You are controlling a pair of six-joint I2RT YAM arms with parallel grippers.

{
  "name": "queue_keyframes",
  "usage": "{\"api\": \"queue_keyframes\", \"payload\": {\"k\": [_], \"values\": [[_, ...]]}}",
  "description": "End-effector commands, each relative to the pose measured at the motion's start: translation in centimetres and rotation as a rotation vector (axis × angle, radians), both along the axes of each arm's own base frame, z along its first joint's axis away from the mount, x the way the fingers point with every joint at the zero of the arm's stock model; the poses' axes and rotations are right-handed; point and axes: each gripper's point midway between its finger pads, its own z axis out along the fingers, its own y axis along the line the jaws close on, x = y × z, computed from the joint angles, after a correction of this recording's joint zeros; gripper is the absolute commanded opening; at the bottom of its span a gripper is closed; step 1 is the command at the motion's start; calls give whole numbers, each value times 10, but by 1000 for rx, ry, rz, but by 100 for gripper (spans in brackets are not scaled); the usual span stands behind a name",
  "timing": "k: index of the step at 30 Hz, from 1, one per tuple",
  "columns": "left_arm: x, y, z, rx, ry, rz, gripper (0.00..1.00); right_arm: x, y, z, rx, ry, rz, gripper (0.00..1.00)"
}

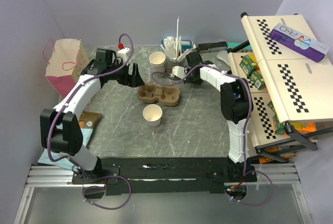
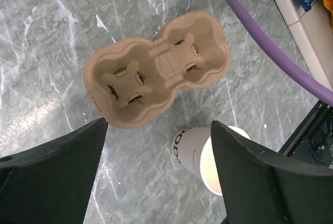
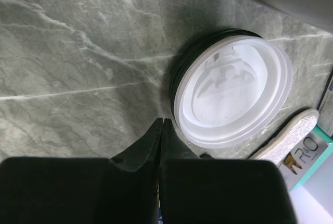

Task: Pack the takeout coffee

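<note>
An off-white paper cup (image 1: pixel 152 115) stands open-topped on the marble table in front of the brown cardboard tray (image 1: pixel 159 95). A second paper cup (image 1: pixel 157 60) stands behind the tray. My left gripper (image 1: pixel 132 76) hangs open just left of the tray; its wrist view shows the tray (image 2: pixel 156 67) ahead and the near cup (image 2: pixel 195 151) partly behind the right finger (image 2: pixel 260 177). My right gripper (image 1: pixel 192 60) is at the back by the straw cup. It is shut on nothing, fingertips (image 3: pixel 162 122) beside a white plastic lid (image 3: pixel 231 91) on a dark stack.
A grey cup of straws and stirrers (image 1: pixel 177 47) stands at the back. A pink paper bag (image 1: pixel 65 65) sits at the far left. A checkered shelf unit (image 1: pixel 281 78) with boxes fills the right side. A purple cable (image 2: pixel 270 52) crosses the left wrist view.
</note>
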Motion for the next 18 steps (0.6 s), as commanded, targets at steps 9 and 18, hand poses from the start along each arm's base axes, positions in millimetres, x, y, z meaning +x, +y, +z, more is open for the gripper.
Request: {"api": "queue_keyframes", "payload": {"k": [9,18], "values": [[6,-5,19,-28,-62,-15,87,13,6,47,-6,-85,74,0],[8,-5,21,-25,-63,-13,87,17,-7,32,-119,-107,149,24]]}}
